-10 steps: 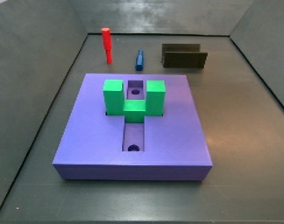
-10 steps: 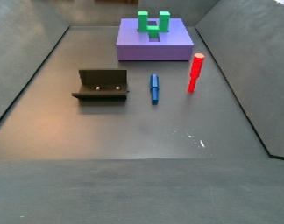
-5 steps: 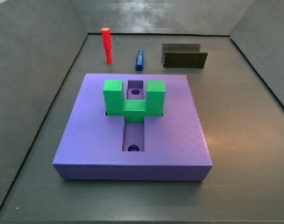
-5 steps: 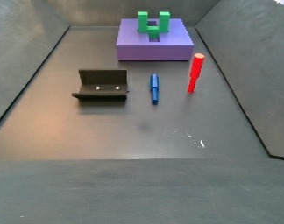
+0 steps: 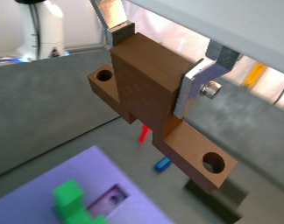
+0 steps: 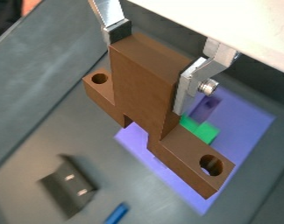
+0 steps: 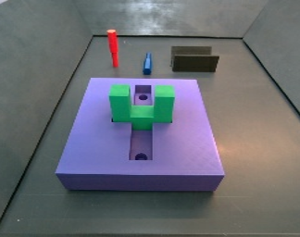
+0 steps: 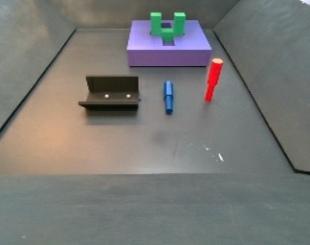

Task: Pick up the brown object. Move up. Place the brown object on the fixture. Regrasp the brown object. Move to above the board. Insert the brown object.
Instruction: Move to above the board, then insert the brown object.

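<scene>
In both wrist views my gripper (image 5: pixel 156 70) (image 6: pixel 156 66) is shut on the brown object (image 5: pixel 189 147) (image 6: pixel 183 150). This is a brown block on a crossbar with a round hole at each end. The silver fingers (image 5: pixel 201 86) clamp the block's two sides. The piece hangs high above the floor, with the purple board (image 6: pixel 245 133) (image 5: pixel 95 173) and its green block (image 6: pixel 203 131) below. The board also shows in both side views (image 7: pixel 178 139) (image 8: pixel 170 54). The fixture (image 7: pixel 194 60) (image 8: pixel 110 93) (image 6: pixel 72 184) stands empty. Neither gripper nor brown object shows in the side views.
A red peg (image 7: pixel 113 46) (image 8: pixel 212 78) stands upright and a blue peg (image 7: pixel 149 63) (image 8: pixel 168 96) lies on the dark floor between it and the fixture. Dark sloped walls enclose the floor.
</scene>
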Controlling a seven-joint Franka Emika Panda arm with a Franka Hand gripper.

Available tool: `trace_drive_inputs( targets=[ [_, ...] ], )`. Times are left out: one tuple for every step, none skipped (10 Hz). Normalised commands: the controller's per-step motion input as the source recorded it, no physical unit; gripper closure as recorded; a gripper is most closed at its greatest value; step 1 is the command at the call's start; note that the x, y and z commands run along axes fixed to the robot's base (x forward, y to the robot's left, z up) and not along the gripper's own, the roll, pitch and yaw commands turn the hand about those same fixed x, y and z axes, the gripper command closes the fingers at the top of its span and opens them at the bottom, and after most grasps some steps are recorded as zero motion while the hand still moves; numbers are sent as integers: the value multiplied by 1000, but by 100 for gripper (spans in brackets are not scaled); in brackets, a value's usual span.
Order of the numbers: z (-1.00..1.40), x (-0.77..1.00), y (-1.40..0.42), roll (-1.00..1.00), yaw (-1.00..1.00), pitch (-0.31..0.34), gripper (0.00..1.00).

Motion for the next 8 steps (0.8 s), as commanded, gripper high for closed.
trace_drive_inputs(
  targets=[
    [22,-118,-40,-1000,-28,113,100],
    [4,-80,1,-889,-14,75,100],
    [6,-67,10,-661,-11,39,100],
    [3,-56,13,-454,-8,12,100],
    [1,-44,12,-263,-5,-8,100],
    [-140,0,43,-126,0,0,100],
    [-234,-26,109,-281,-77,-31,100],
    [-271,-71,69,-324,-560,-61,100]
  ],
)
